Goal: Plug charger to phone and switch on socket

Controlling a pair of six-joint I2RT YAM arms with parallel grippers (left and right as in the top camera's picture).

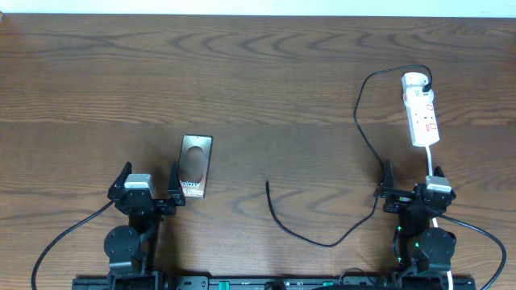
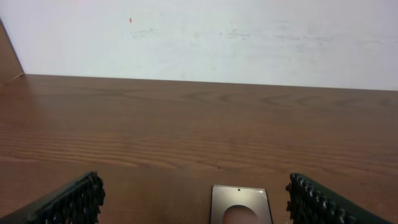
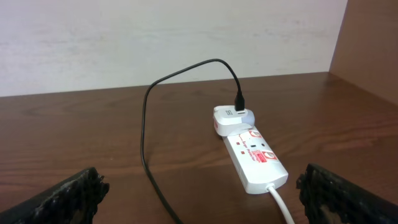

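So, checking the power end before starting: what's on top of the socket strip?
A white adapter sits on the socket strip's far end, with the black charger cable plugged into the adapter's top. The outlet under it is covered, so the pins can't be seen.

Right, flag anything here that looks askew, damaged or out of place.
Nothing damaged or spilled. The phone lies slightly tilted; the charger trails loose, its tip on the table apart from the phone, its adapter in the socket.

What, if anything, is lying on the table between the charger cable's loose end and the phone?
Nothing visible. The charger's loose tip rests to the right of the phone, apart from it, and only bare table shows between them in the overhead view.
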